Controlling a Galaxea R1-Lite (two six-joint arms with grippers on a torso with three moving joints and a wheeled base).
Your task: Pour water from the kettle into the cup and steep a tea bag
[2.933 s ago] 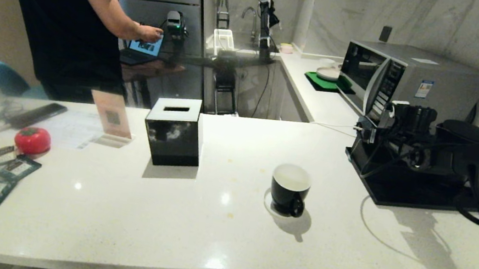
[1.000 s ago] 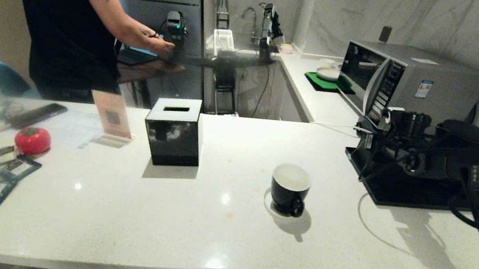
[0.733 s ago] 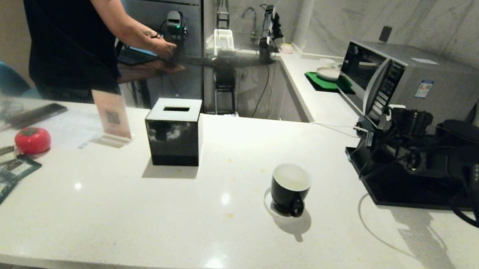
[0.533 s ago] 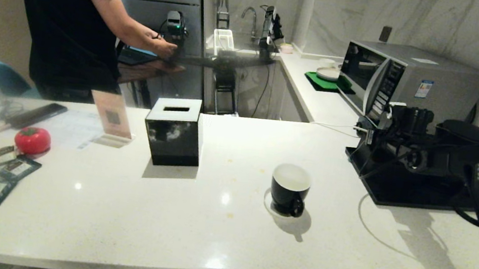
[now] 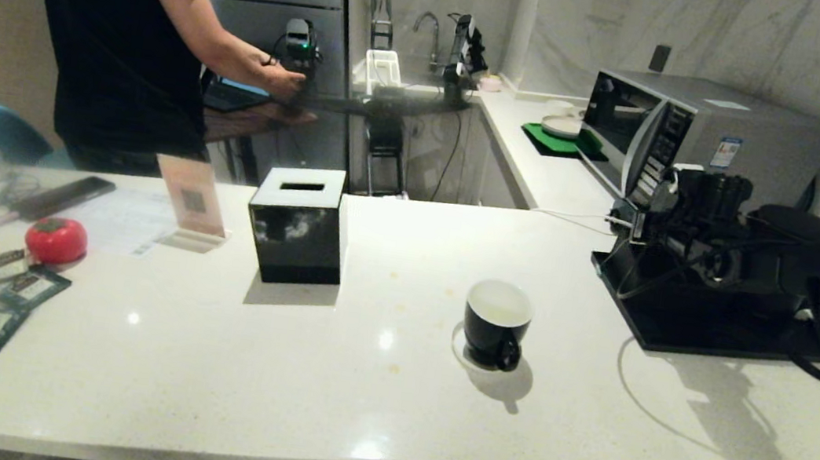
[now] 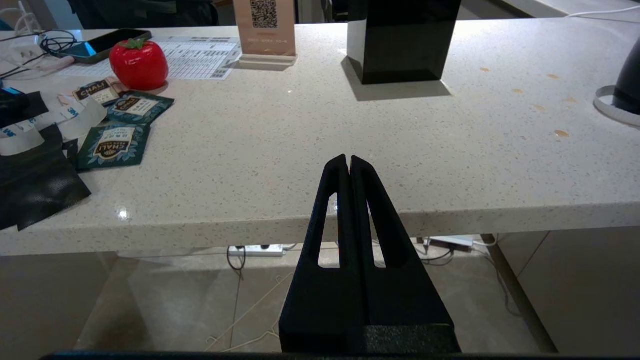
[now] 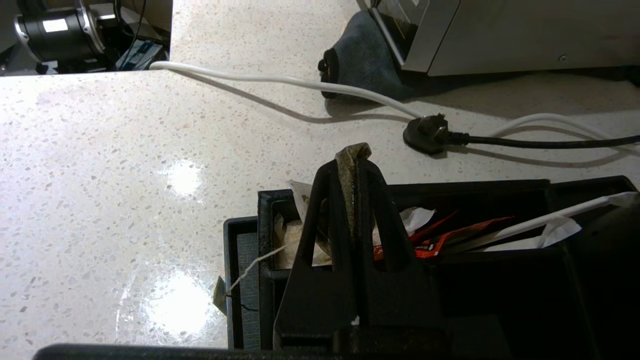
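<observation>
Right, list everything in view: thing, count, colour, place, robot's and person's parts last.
cup: one, black with white inside, on a white saucer mid-counter
tea bag: one, brownish, pinched in the right gripper over the black tray
tissue box: one, black, left of the cup
microwave: one, silver, back right
red tomato-shaped object: one, far left
tea packets: several, dark blue-green, left edge
QR sign: one, beside the tissue box
counter: one, white speckled
person: one, black shirt, beyond the counter
left gripper: black, shut and empty, before the counter's near edge
right gripper: black, shut on the tea bag
</observation>
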